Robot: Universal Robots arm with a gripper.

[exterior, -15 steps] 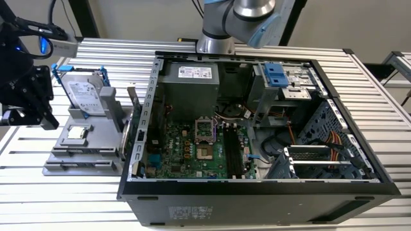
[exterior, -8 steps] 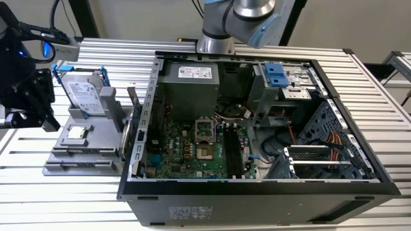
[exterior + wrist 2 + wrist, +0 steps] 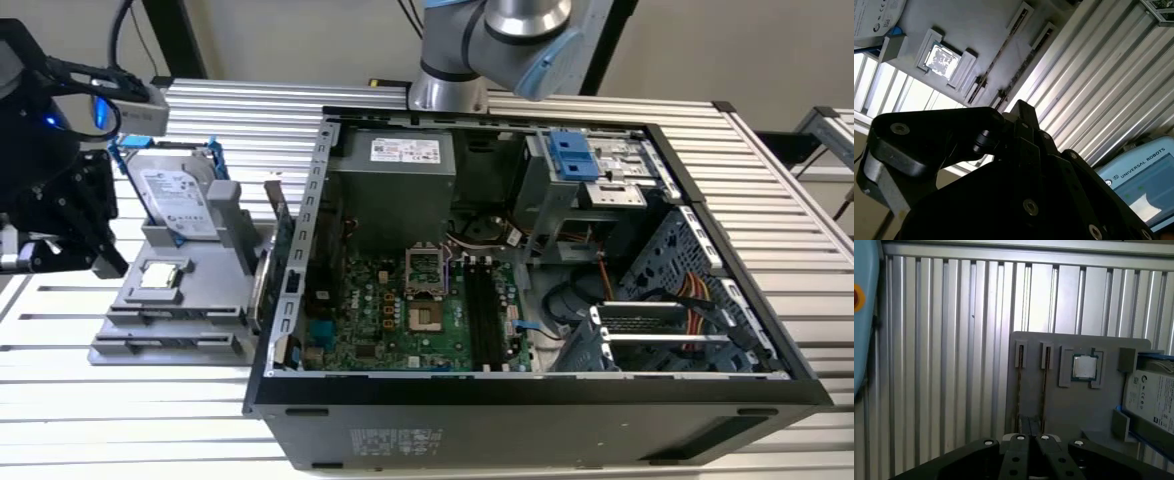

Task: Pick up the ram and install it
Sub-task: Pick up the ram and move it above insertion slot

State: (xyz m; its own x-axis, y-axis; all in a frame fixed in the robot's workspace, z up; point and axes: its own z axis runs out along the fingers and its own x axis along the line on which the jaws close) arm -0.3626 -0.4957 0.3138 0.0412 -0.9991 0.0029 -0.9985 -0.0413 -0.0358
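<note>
Two ram sticks stand on edge in slots of a grey holder tray (image 3: 1079, 410); in the first wrist view I see the first ram (image 3: 1018, 385) and the second ram (image 3: 1044, 385) as thin lines. The second wrist view shows the ram (image 3: 999, 60) beyond the fingers. My gripper (image 3: 1030, 426) hovers above the tray, off the end of the sticks and touching nothing. Its fingers look shut with nothing between them. In the exterior view the gripper (image 3: 100, 262) hangs at the tray's left side. The black motherboard slots (image 3: 483, 310) lie inside the open computer case (image 3: 534, 400).
A square silver CPU chip (image 3: 1084, 366) and a hard drive in a blue frame (image 3: 176, 200) share the tray. The case walls stand tall at the exterior view's right of the tray. Ribbed aluminium tabletop (image 3: 944, 365) surrounds everything. A pendant with a red button (image 3: 858, 296) lies nearby.
</note>
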